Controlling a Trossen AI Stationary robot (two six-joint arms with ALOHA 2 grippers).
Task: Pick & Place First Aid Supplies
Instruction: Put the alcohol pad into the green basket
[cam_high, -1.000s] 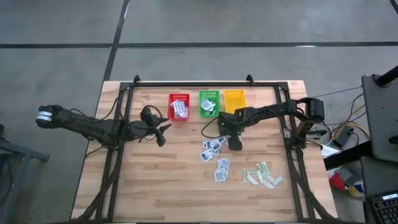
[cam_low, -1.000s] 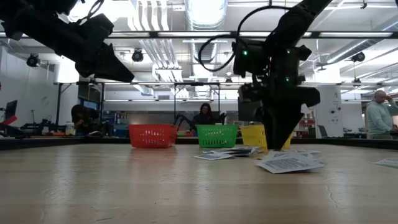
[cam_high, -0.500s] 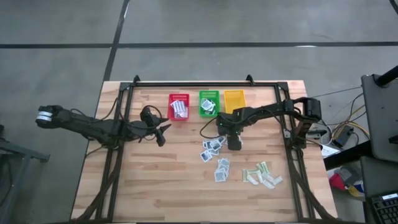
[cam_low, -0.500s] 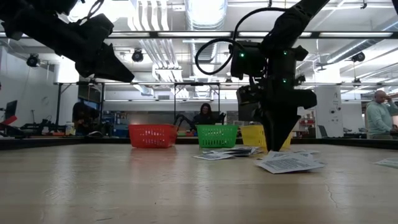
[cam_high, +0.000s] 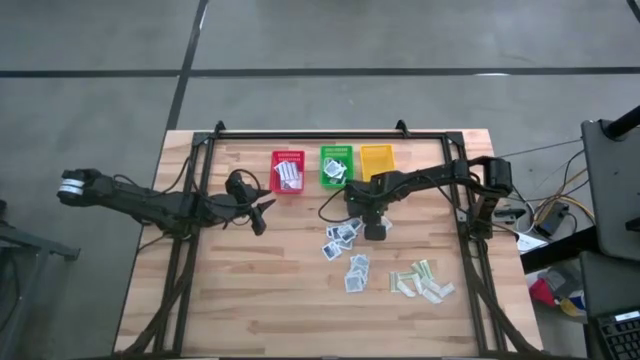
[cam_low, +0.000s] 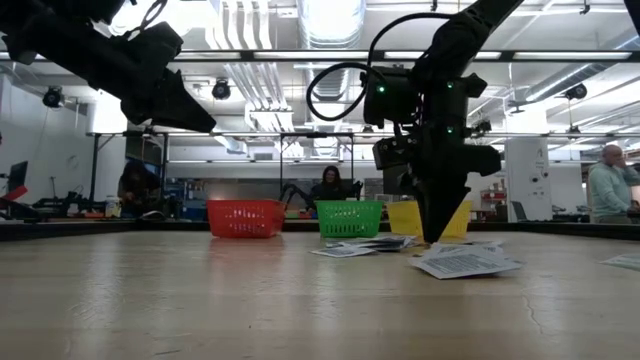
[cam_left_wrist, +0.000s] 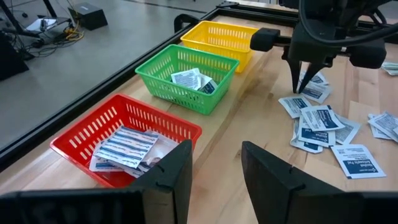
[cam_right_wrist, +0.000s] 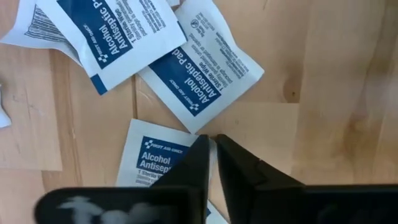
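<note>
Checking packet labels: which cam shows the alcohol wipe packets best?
Right wrist view: the alcohol wipe packets fill it, print readable, right hand shut at one's edge. Left wrist view shows them smaller, high view as white-blue specks, low view edge-on.

The right arm reaches from the table's right side toward the middle, wrist bent so the right hand points straight down, fingers pinched nearly together at the tabletop. The left arm lies stretched across the left side, its left hand raised, fingers spread apart.
</note>
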